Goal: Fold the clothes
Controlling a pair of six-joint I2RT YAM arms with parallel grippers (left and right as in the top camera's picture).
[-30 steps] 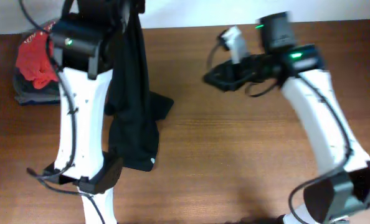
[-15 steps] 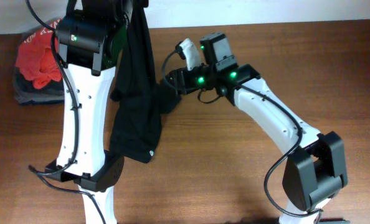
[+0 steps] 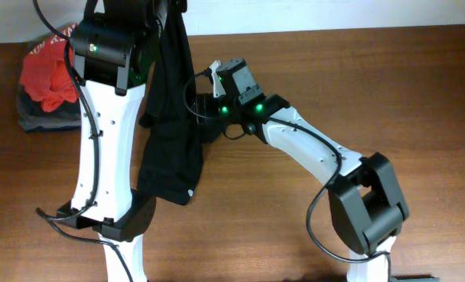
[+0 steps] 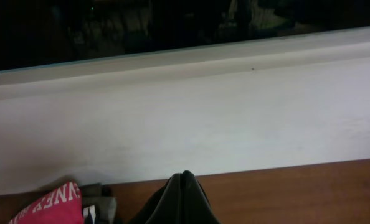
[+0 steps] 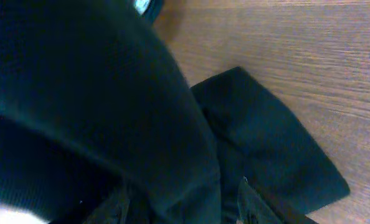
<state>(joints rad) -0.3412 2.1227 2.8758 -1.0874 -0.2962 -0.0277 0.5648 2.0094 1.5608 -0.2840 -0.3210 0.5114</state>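
The black T-shirt [image 3: 170, 133] hangs in a long drape from my left gripper [image 3: 168, 9], which is raised at the table's far edge and shut on its top. The shirt's lower end rests on the table, with a small white tag [image 3: 190, 192] near the hem. In the left wrist view the shut fingers rise to a peak at the bottom centre. My right gripper [image 3: 200, 110] is at the shirt's right edge, jaws open, with fabric [image 5: 110, 93] between the fingers [image 5: 246, 193]. A sleeve [image 5: 266, 143] lies on the wood.
A red garment with white lettering [image 3: 48, 74] lies on grey and dark folded garments [image 3: 41, 117] at the far left; both show in the left wrist view [image 4: 48, 208]. A white wall [image 4: 185, 118] runs behind the table's far edge. Bare wood [image 3: 373, 94] lies to the right.
My right arm has swung left across the table, and its gripper has reached the hanging shirt's right edge. The left arm and the shirt have barely moved.
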